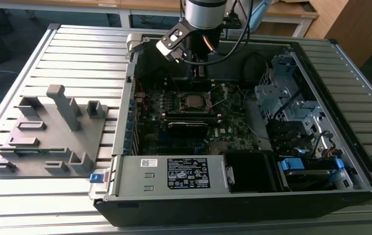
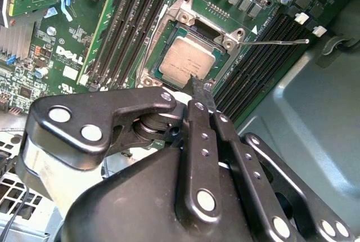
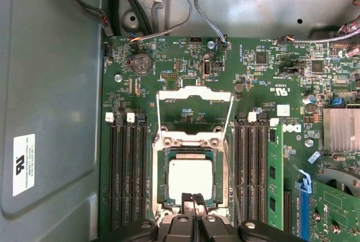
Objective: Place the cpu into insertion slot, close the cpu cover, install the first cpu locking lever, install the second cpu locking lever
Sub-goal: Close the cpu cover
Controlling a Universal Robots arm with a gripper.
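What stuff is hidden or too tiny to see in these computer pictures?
First wrist view: the fingers cover the near edge of the chip, so whether they touch it is unclear.
Second wrist view: the black links behind the fingers hide the chip's near corner and part of the board.
Exterior view: the chip is too small to tell whether it sits flat.

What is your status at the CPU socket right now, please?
Gripper shut, tips at the edge of the cpu. It sits in the insertion slot. The cpu cover stands open. Nothing lying across the socket.
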